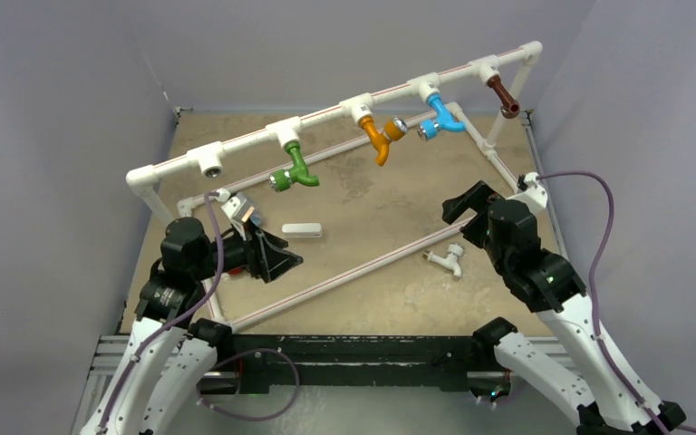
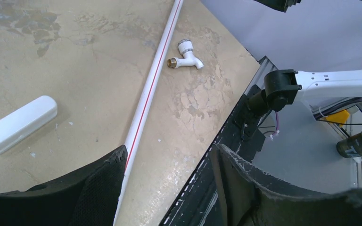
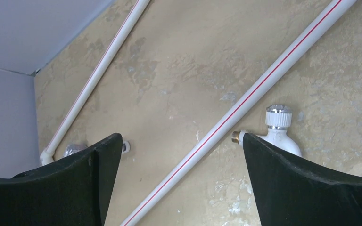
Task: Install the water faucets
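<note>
Left claw (image 2: 169, 148) is part open and right claw (image 3: 180, 137) gapes wide, both empty. From above, white faucet (image 1: 444, 260) lies on surface (image 1: 372, 199) near my right claw's 6 o'clock, beside pipe (image 1: 362, 270).

my top view sits high and behind the rig, looking down and forward from well back, so the whole table (image 1: 362, 208) fits in it; the left wrist view rides low and close over the tabletop, facing across toward the right arm (image 2: 339, 84), with the left gripper (image 2: 168, 157) framing its bottom edge; the right wrist view looks steeply down from nearer still, toward the left wall (image 3: 9, 94), the right gripper (image 3: 179, 141) along its bottom. all three views share the striped diagonal pipe (image 1: 353, 272) and the white faucet (image 1: 446, 260) beside it.
</note>
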`<state>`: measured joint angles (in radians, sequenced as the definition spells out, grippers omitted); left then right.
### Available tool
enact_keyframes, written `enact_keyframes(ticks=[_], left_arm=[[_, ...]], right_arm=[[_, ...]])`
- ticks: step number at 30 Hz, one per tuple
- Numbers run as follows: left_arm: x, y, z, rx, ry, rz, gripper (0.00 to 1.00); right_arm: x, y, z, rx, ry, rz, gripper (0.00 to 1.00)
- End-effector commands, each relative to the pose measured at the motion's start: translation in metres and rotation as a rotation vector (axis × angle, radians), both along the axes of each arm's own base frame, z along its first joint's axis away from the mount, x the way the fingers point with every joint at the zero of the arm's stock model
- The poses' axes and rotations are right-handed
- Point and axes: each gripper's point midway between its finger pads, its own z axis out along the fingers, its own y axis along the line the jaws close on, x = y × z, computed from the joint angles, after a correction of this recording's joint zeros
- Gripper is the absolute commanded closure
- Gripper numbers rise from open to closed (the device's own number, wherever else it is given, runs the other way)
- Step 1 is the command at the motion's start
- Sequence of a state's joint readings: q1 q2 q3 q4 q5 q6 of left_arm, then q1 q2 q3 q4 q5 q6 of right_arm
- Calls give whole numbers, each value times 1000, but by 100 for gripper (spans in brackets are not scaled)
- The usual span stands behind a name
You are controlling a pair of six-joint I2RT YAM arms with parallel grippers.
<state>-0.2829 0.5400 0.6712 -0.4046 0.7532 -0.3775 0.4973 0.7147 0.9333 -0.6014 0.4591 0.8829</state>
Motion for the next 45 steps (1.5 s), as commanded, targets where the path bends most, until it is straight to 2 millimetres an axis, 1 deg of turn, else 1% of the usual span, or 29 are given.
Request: enact_keyframes(ticks=[1, 11, 16, 20, 24, 29, 33, 39, 42, 45], left_arm=[[-1, -1, 12, -10, -67, -10, 36], [-7, -3, 15, -14, -86, -22, 36], [-10, -3, 17, -15, -102, -23, 36], [-14, -4, 20, -16, -114, -30, 35], [-18, -6, 21, -18, -123, -41, 35], [-23, -8, 23, -21, -132, -55, 35], [-25, -8, 25, -23, -141, -57, 35], [-28, -8, 25, -24, -146, -61, 35], [-29, -9, 25, -23, -146, -62, 35], [-29, -9, 25, -22, -146, -62, 35]], right_arm=[[-7, -5, 7, 3, 22, -18, 1], [-8, -7, -42, -102, 233, -46, 2], [-3, -14, -83, -175, 373, -130, 2], [2, -16, -110, -200, 428, -187, 3], [8, -18, -129, -197, 454, -235, 5], [11, -31, -156, -185, 509, -300, 6], [12, -41, -175, -169, 541, -354, 7], [11, -49, -204, -172, 610, -401, 8], [11, -47, -213, -178, 631, -394, 11], [10, -46, -216, -181, 644, -380, 13]])
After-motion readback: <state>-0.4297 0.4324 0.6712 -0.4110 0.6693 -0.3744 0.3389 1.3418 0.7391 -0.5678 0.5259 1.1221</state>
